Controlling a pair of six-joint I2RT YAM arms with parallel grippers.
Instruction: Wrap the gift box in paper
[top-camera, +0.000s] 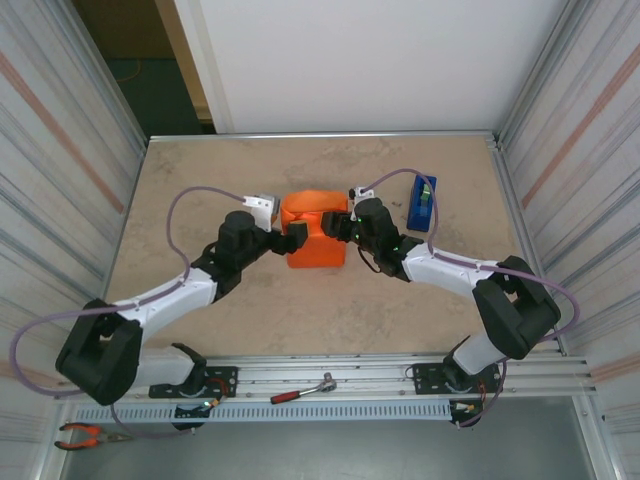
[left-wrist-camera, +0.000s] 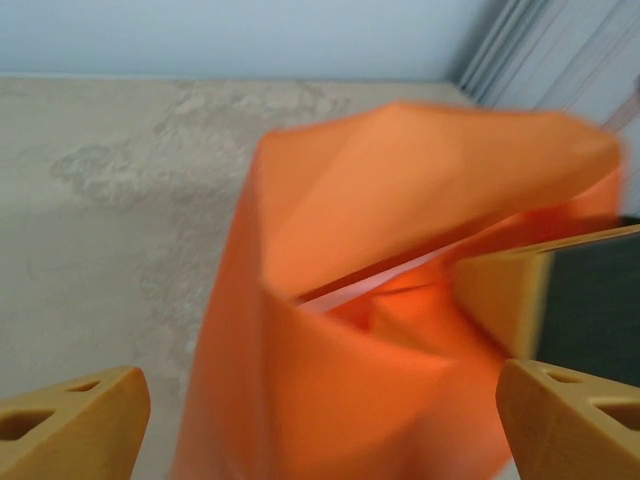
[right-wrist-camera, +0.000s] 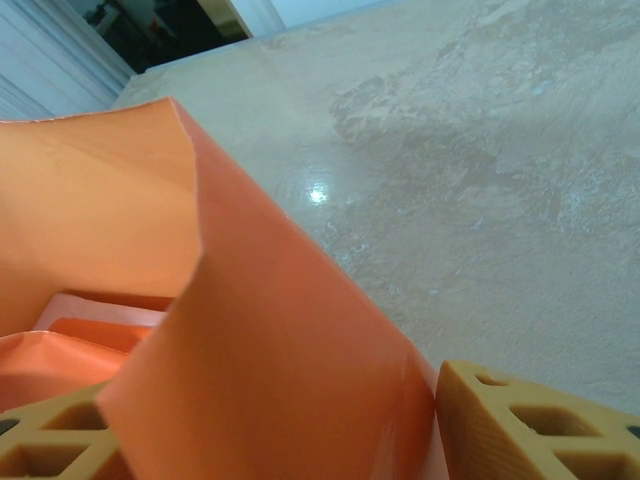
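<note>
The orange paper (top-camera: 316, 238) stands folded up into a bundle in the middle of the table. In the left wrist view the paper (left-wrist-camera: 380, 200) gapes at the top, and a pale edge of the gift box (left-wrist-camera: 370, 282) shows inside. My left gripper (top-camera: 296, 236) is at the bundle's left side, open; its gripper (left-wrist-camera: 325, 430) straddles the paper with the fingers (left-wrist-camera: 70, 425) set wide. My right gripper (top-camera: 337, 224) is at the bundle's right side. That gripper (right-wrist-camera: 280, 430) is part open across the box (right-wrist-camera: 90, 310), with a paper flap (right-wrist-camera: 270, 340) draped between its fingers.
A blue tape dispenser (top-camera: 422, 203) stands to the right of the bundle, close behind the right arm. A red-handled ratchet (top-camera: 303, 390) lies on the front rail and pliers (top-camera: 80, 435) lie at the near left. Metal walls enclose both sides of the table.
</note>
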